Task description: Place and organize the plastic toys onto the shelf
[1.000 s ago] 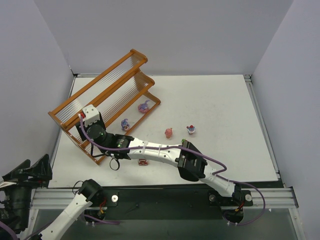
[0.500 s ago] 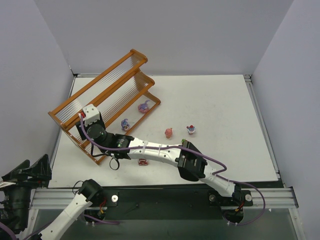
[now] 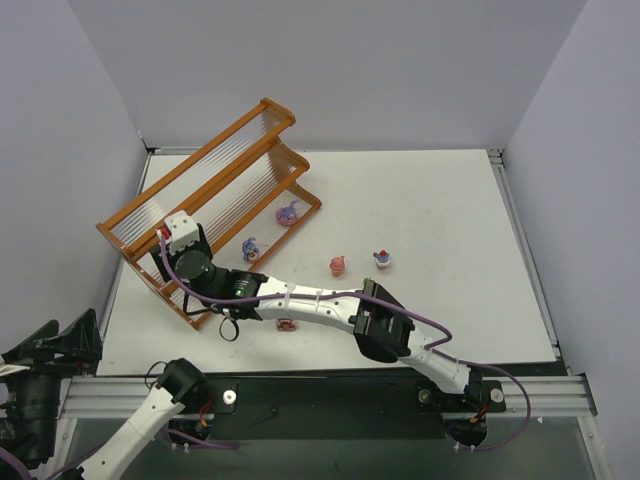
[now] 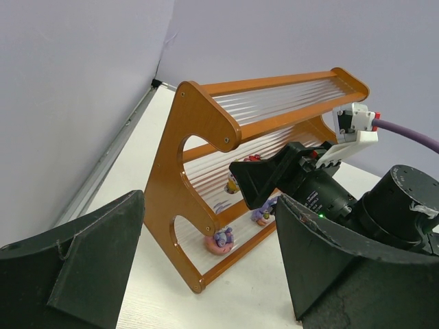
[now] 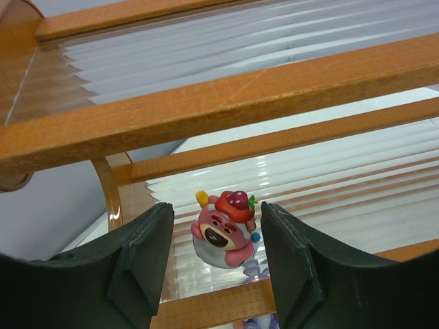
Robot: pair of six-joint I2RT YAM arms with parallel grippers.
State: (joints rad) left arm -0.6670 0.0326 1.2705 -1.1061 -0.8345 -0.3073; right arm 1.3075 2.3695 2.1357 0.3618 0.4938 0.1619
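The shelf (image 3: 215, 190) stands at the table's left, an orange-brown stepped rack with clear ribbed slats. My right gripper (image 5: 218, 229) is at its near-left end, open around a pink bear toy with a strawberry hat (image 5: 223, 236) that rests on the middle tier. On the lowest tier lie a pink-and-purple donut toy (image 4: 221, 240) and a purple toy (image 4: 263, 214). Two purple toys (image 3: 288, 213) (image 3: 250, 248) sit by the lowest tier's front rail. Loose on the table are four toys (image 3: 338, 265) (image 3: 382, 260) (image 3: 286, 324). My left gripper (image 4: 206, 274) hangs open off the table's near-left corner.
The right arm (image 3: 320, 305) stretches low across the table's near-left part, over the loose toy near it. Grey walls close in the left, back and right sides. The shelf's end panel (image 4: 188, 171) faces my left gripper.
The right gripper's jaws have parted a little around the pink bear toy. The arms and the loose toys stay where they were.
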